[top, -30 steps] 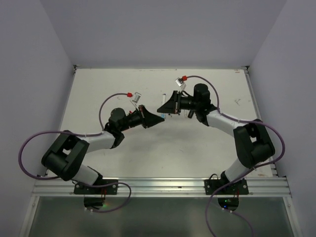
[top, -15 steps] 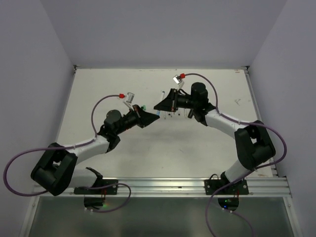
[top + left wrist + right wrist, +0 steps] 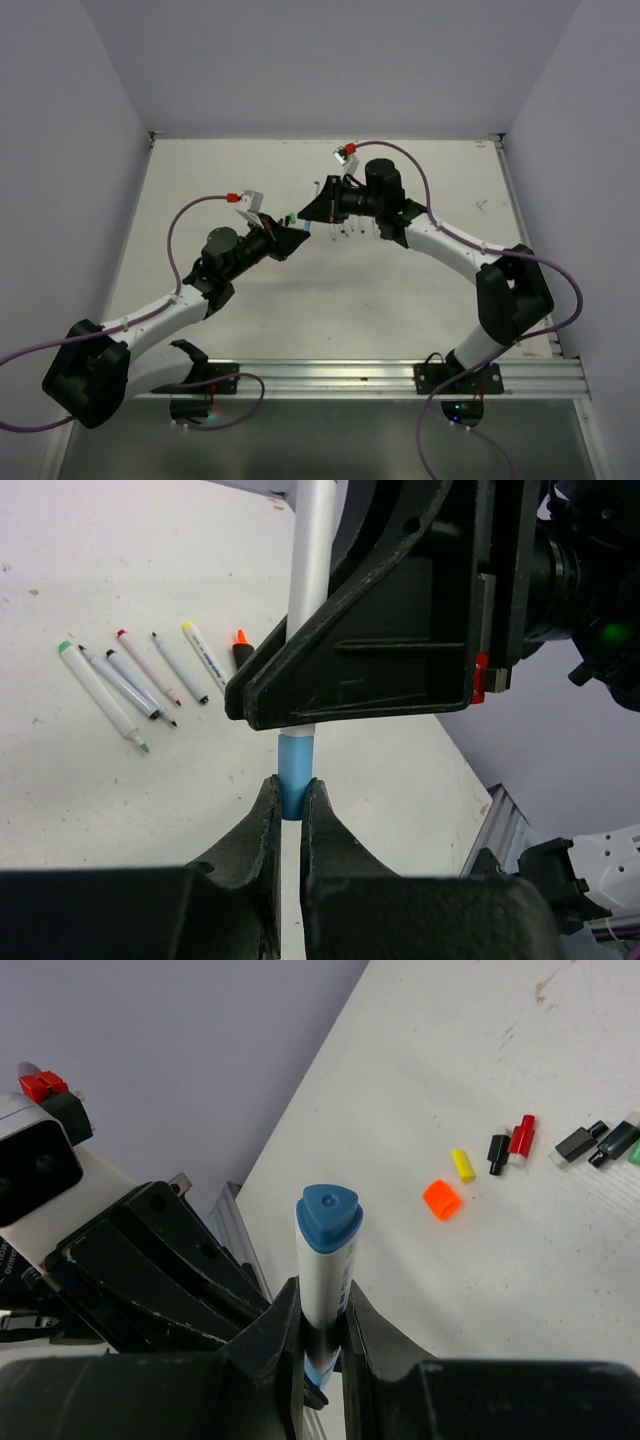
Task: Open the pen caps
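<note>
A white pen barrel (image 3: 312, 580) with a blue end plug (image 3: 329, 1216) is held in the air between both arms. My right gripper (image 3: 320, 1295) is shut on the barrel. My left gripper (image 3: 290, 785) is shut on the blue pen cap (image 3: 295, 772) at the barrel's lower end, and the cap sits flush against the barrel. In the top view the two grippers meet tip to tip, left (image 3: 297, 234) and right (image 3: 309, 214). Loose pen caps lie on the table: orange (image 3: 441, 1199), yellow (image 3: 462, 1164), black (image 3: 498, 1150) and red (image 3: 521, 1135).
Several uncapped white pens (image 3: 120, 685) lie side by side on the white table (image 3: 220, 190), with an orange-tipped one (image 3: 241, 647) beside them. More black caps (image 3: 578, 1143) lie past the red one. Purple cables (image 3: 190, 215) arch above both wrists. A metal rail (image 3: 330, 378) runs along the near edge.
Both grippers have moved left and slightly farther from the bases, still joined on the pen. The left arm has stretched out, its elbow dropping toward the near left.
</note>
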Controlling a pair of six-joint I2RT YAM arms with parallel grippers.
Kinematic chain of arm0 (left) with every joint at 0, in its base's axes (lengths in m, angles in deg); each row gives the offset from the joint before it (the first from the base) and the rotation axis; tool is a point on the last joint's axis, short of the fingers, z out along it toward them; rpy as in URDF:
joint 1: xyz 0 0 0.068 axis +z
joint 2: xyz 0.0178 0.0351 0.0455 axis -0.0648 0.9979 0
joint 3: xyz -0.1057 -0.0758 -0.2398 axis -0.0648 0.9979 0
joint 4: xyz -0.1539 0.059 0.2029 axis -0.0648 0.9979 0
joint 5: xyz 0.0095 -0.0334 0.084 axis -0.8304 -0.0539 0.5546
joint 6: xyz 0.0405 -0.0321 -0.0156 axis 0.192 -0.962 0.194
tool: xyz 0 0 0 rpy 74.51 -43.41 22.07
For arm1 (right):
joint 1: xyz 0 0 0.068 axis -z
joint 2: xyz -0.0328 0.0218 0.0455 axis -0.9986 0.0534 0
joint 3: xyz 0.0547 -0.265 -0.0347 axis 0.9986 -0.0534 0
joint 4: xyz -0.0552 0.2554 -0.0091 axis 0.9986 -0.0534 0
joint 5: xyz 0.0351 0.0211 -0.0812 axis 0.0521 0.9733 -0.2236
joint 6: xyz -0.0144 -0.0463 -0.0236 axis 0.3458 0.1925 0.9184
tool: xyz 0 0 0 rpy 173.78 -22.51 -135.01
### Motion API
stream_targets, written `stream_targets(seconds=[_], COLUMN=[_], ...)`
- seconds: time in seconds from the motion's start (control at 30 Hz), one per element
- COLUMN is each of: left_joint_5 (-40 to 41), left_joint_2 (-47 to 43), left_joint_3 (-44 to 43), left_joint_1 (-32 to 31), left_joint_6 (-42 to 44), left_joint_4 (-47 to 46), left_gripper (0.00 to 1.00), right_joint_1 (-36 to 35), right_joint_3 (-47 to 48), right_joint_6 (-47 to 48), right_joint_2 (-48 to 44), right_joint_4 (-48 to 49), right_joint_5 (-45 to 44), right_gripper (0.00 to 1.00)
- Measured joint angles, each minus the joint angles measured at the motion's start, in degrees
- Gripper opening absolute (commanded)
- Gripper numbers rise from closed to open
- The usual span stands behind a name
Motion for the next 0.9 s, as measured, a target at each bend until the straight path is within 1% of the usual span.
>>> stream_targets(seconds=[0.17, 0.33, 0.37, 0.43, 0.47, 0.6, 0.67, 0.77, 0.9], left_joint_5=[-2.8, -3.4, -3.5, -3.6, -3.5, -4.6, -7.0, -9.4, -9.7], left_joint_2=[1.1, -0.8, -1.1, -1.1, -1.1, -1.0, -0.9, -0.9, -0.9], left_joint_3=[1.6, 1.2, 0.7, -0.2, -0.7, -1.1, -1.1, -1.1, -1.2], left_joint_1=[1.2, 1.3, 1.3, 1.3, 1.3, 0.9, 0.1, -1.1, -1.1], left_joint_6=[0.3, 3.5, 4.2, 5.0, 5.2, 6.1, 5.9, 5.9, 5.9], left_joint_4=[-2.2, 0.9, 1.7, 2.9, 3.3, 5.2, 6.3, 7.3, 8.5], left_gripper=[0.00, 0.00, 0.06, 0.14, 0.20, 0.33, 0.40, 0.45, 0.49], right_joint_1=[0.4, 1.0, 1.0, 1.4, 1.5, 2.3, 3.4, 5.1, 5.2], right_joint_3=[1.6, 2.6, 2.6, 2.6, 2.4, 0.9, 0.3, -0.1, -0.5], right_joint_6=[-1.0, -1.9, -2.1, -2.4, -2.6, -3.0, -2.9, -2.9, -2.9], right_joint_2=[3.5, 5.0, 5.0, 5.0, 5.0, 4.7, 4.7, 4.7, 4.7], right_joint_4=[-0.6, 0.3, 0.9, 2.0, 2.7, 6.0, 7.9, 10.0, 11.8], right_joint_5=[4.4, 9.5, 10.0, 10.8, 11.2, 10.9, 8.7, 6.7, 5.9], right_gripper=[0.00, 0.00, 0.00, 0.00, 0.00, 0.00, 0.00, 0.00, 0.00])
